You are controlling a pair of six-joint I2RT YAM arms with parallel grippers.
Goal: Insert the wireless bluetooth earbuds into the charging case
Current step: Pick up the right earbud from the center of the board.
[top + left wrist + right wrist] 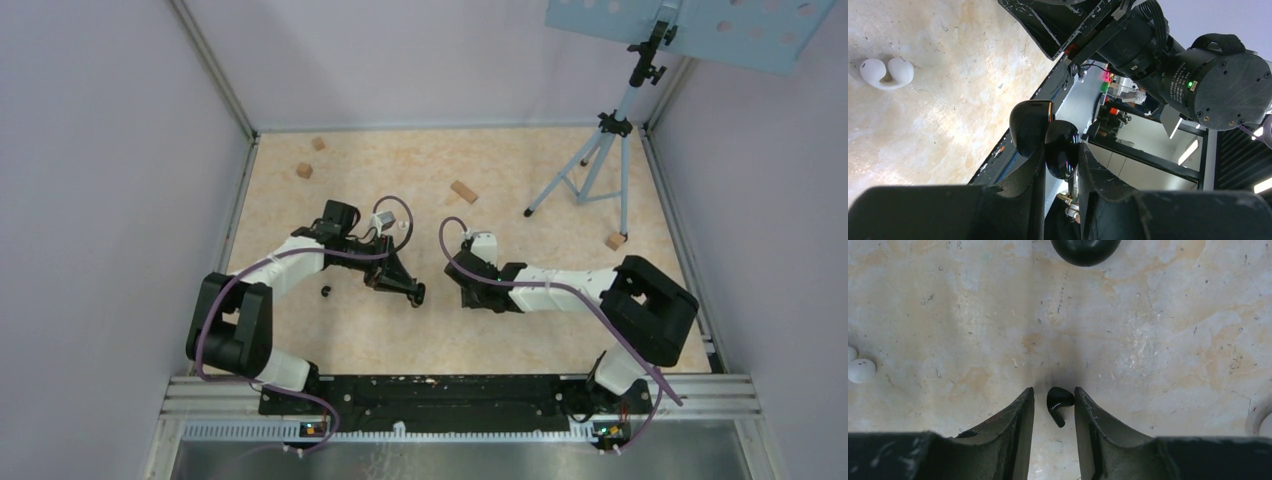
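Lavender walls are enclosing a beige, mottled worktop (420,180), and both arms are reaching in toward its middle. The right end effector (1054,390) is standing open, low over the surface. Its two fingers are straddling a black earbud (1058,402) that is lying flat on the worktop, closer to one finger and with a clear gap on the other side. The left end effector (1060,150) is gripping a black charging case (1030,127), lid hinged open, raised off the worktop. A white earbud (887,73) is lying on the surface, well apart from that case. Tan wooden blocks (462,191) are resting toward the far edge.
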